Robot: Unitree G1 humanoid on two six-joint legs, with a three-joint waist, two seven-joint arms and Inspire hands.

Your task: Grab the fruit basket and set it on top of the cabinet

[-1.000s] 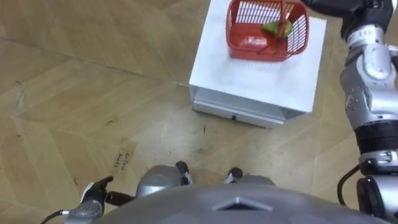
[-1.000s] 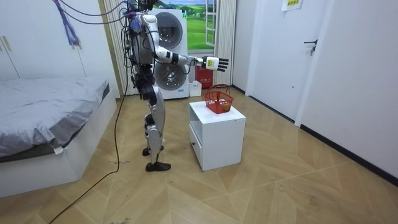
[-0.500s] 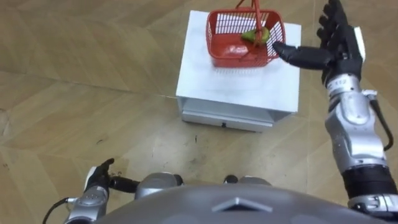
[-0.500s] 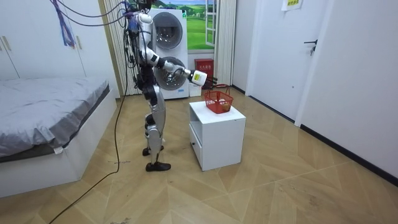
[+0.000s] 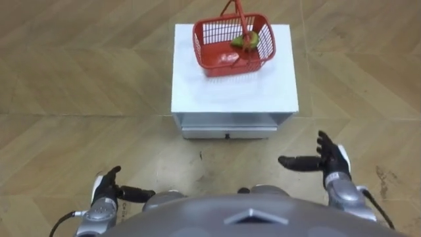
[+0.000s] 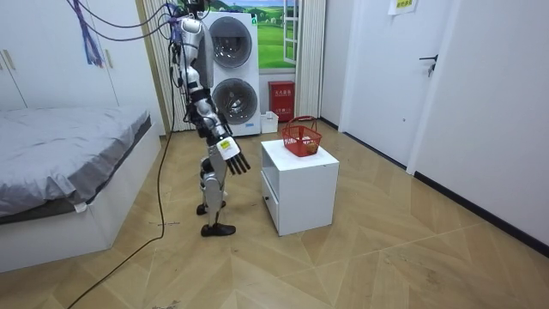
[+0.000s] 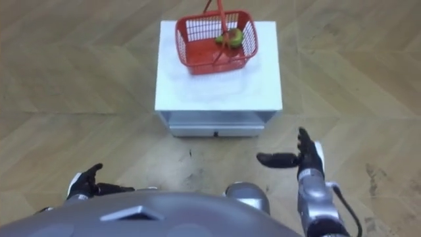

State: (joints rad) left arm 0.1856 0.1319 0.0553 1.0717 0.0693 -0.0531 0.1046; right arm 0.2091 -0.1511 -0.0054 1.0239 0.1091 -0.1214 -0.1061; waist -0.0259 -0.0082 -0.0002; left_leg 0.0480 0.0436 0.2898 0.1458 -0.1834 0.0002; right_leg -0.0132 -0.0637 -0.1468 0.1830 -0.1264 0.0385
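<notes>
Right hand (image 5: 332,168) fingers are straight and spread with the thumb out sideways, holding nothing. It has dropped from beside the fruit basket's rim half a second ago to low by the hip, well short of the white cabinet (image 5: 230,95); in the room view the arm now hangs down toward the floor. Left hand (image 5: 105,196) is unchanged, low at the lower left, fingers loosely extended and empty. The whole eye view has shifted, so the cabinet sits more centred now: that is camera motion, not the cabinet moving. The red fruit basket (image 5: 231,46) stands in the same spot on the far part of the cabinet top, untouched and well apart from both hands. Its handle is upright and cut off by the top edge of the frame. Inside, a green fruit (image 5: 242,41) lies against the right wall and something reddish (image 5: 227,58) lies on the floor of the basket, too blurred to identify. The cabinet's drawer (image 5: 228,132) faces the robot and is closed. In the room view the robot stands upright on the room view's left of the cabinet, facing it, with stacked washing machines (image 6: 232,73) behind it, a bed (image 6: 69,146) further left and a closed door (image 6: 382,69) on the right. Nothing stands between the robot and the basket.
</notes>
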